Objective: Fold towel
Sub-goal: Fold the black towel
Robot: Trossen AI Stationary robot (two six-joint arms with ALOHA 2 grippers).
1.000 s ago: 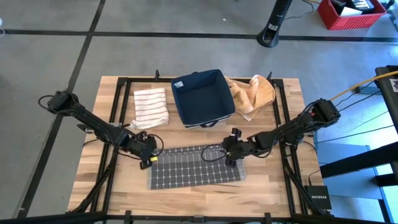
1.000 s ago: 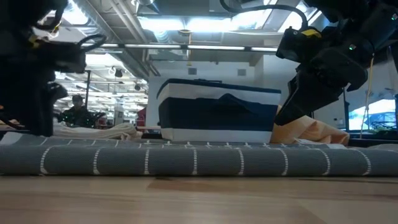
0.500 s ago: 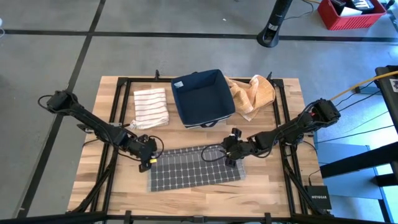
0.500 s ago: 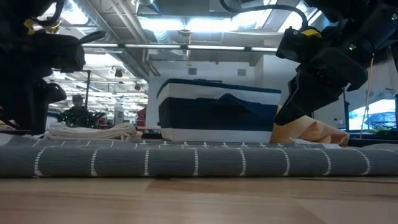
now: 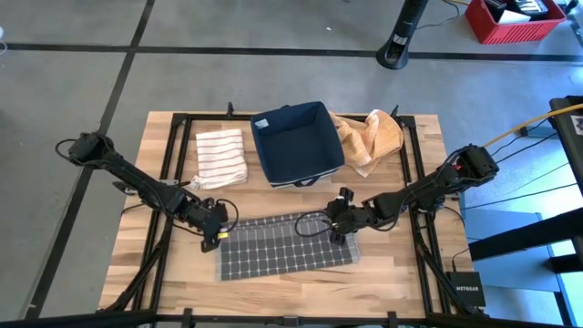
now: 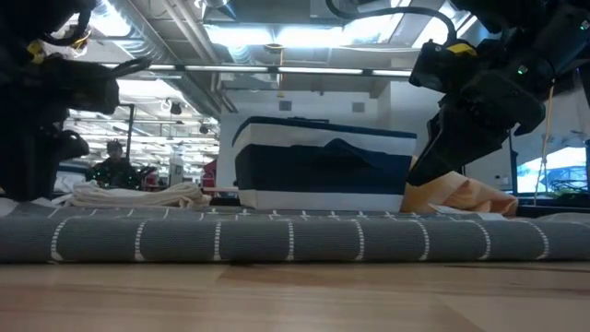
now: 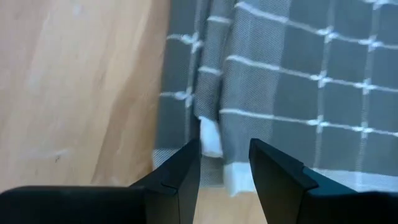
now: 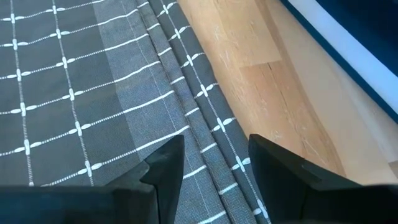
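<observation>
The grey towel (image 5: 287, 244) with its grid of thin white lines lies flat along the near edge of the wooden table (image 5: 392, 282), in front of the navy bin (image 5: 297, 143). Its far long edge is doubled into narrow lengthwise pleats. The left gripper (image 5: 219, 233) hovers over the towel's far left corner, the right gripper (image 5: 336, 229) over the far right corner; both stand parted with nothing between the fingers.
</observation>
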